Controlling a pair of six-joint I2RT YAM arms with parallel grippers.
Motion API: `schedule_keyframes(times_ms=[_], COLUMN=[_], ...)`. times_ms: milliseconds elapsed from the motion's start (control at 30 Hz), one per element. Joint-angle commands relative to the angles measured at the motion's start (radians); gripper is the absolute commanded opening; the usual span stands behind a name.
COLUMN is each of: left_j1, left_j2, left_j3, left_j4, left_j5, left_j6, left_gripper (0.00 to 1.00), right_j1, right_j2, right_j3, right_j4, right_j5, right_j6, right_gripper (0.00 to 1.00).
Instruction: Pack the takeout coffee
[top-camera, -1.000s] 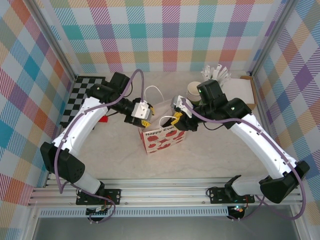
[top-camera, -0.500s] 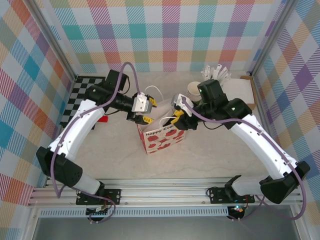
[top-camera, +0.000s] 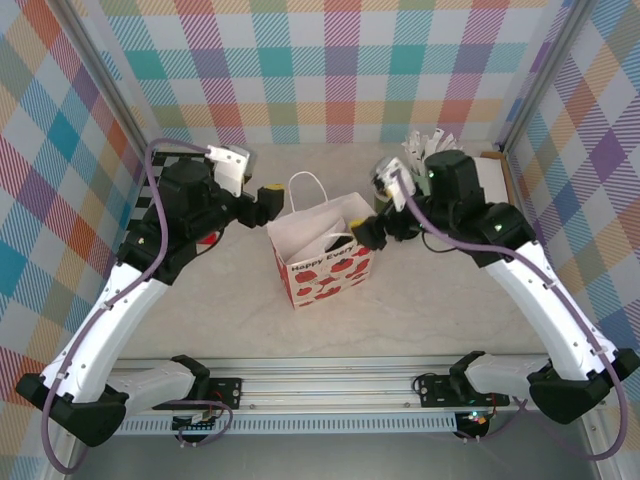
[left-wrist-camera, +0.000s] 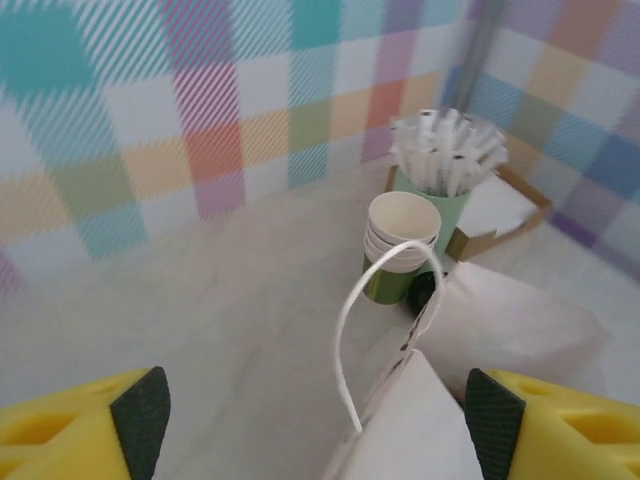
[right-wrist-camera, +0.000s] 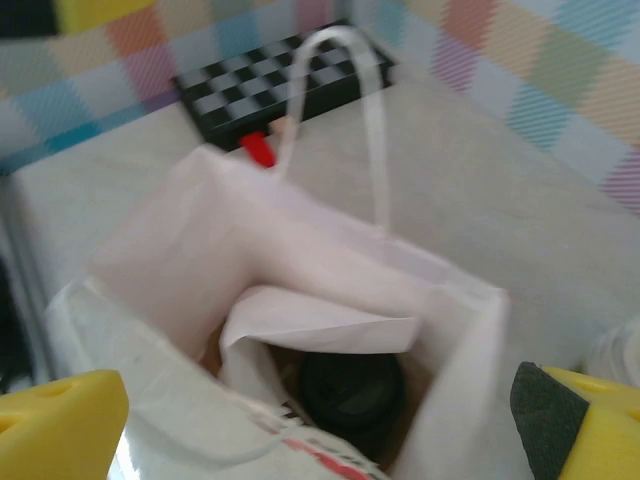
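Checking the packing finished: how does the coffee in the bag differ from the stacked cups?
The takeout coffee wears a black lid; the stacked cups are lidless, white inside. The coffee sits inside the white bag; the stack stands on the table beside the cup of wrapped sticks. It is one cup; they are several nested. Both appear upright.

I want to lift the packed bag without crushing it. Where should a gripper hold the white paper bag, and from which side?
Take the top of the standing loop handle, coming from above. The bag stands upright and open with the lidded coffee inside; its thin paper walls would likely fold under a side pinch.
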Motion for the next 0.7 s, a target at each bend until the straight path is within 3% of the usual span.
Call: schedule_keyframes(times_ms=[0, 133, 267, 367, 500, 600, 667], left_j1=[-0.019, -0.066, -0.095, -0.108, -0.127, -0.131, -0.131], left_j2=[-0.008, -0.018, -0.005, 0.042, 0.096, 0.123, 0.133], left_j3=[-0.006, -0.046, -0.079, -0.080, -0.076, -0.076, -0.071], left_j4=[-0.249, -0.336, -0.311, -0.294, -0.318, -0.329, -0.324], left_j5=[-0.141, -0.130, -0.075, -0.014, 0.011, 0.019, 0.013], left_j6=[-0.458, -0.647, -0.721, -0.739, -0.744, -0.742, -0.738], left_gripper=[0.71, 0.63, 0.62, 0.61, 0.54, 0.43, 0.36], right_j1=[-0.068, -0.103, -0.105, -0.103, -0.103, -0.103, -0.103], right_j2=[0.043, 0.147, 0.288, 0.389, 0.450, 0.446, 0.444], right_j3=[0.062, 0.109, 0.217, 0.294, 0.323, 0.299, 0.288], right_j4=[0.030, -0.044, -0.151, -0.225, -0.268, -0.260, -0.259], right_j5=[0.118, 0.168, 0.155, 0.136, 0.064, 0.031, 0.000], right_j6=[0.267, 0.338, 0.359, 0.370, 0.350, 0.341, 0.329], right_gripper=[1.00, 1.00, 0.96, 0.85, 0.63, 0.52, 0.49])
